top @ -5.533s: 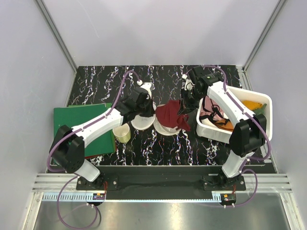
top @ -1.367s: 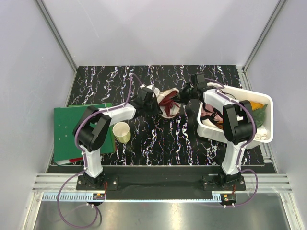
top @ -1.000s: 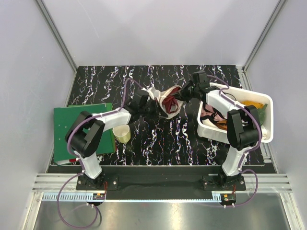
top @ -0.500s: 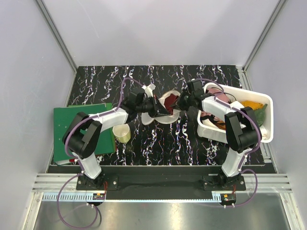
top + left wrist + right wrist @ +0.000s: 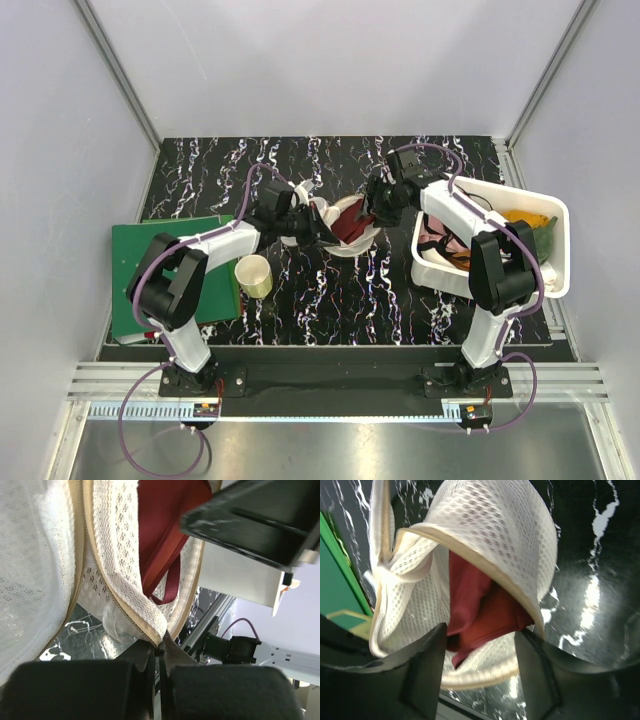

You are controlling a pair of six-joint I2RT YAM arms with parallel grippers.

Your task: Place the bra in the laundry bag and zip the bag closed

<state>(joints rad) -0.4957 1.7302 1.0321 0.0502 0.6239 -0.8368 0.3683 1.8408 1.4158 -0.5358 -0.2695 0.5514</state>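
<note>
The laundry bag [image 5: 490, 535] gapes before the right gripper [image 5: 479, 635], its fingers spread, with the bra [image 5: 475, 600] inside. The left gripper [image 5: 159, 652] pinches the bag's rim.

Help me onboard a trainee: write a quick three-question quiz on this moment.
1. True or false: the bra sits inside the bag.
2. The left hand pinches: A) the bag's rim, B) a bra strap, C) nothing.
3. Fill in: the bag's mouth is ___ (open or zipped).
Key: 1 true; 2 A; 3 open.
</note>
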